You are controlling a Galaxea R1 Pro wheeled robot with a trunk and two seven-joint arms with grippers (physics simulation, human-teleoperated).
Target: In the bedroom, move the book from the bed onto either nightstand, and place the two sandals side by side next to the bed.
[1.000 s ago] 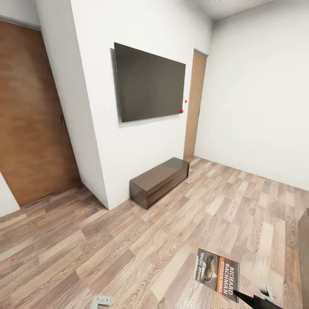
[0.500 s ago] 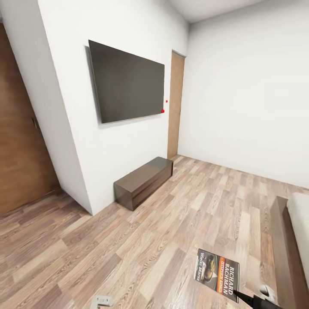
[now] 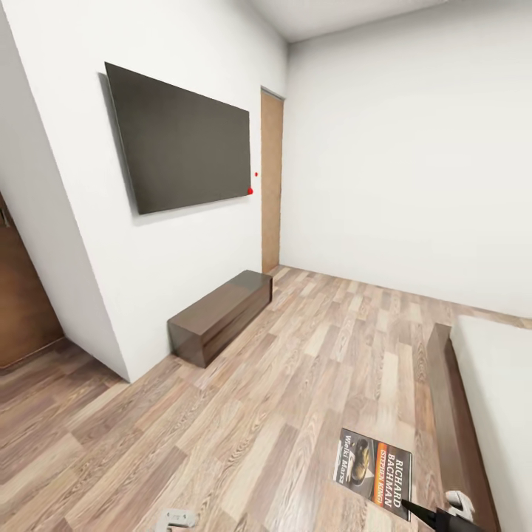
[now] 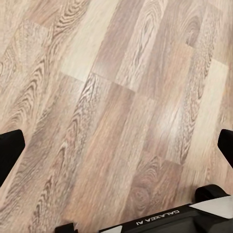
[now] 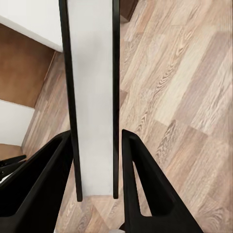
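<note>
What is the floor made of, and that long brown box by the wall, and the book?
The floor looks like light-brown wood planks: grain swirls and board seams show, with a soft sheen. The long low bench cabinet seems to be dark-brown wood, its smooth top slightly glossy. The book, held in the right hand, looks like thin printed paper or card; its edge-on pages look white.

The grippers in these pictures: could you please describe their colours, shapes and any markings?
The right gripper has two matte black, tapering, flat-sided fingers. The left gripper also has black fingertips, set wide apart, above a dark body part lettered "GALAXEA AI" in white, with light grey panels beside it.
</note>
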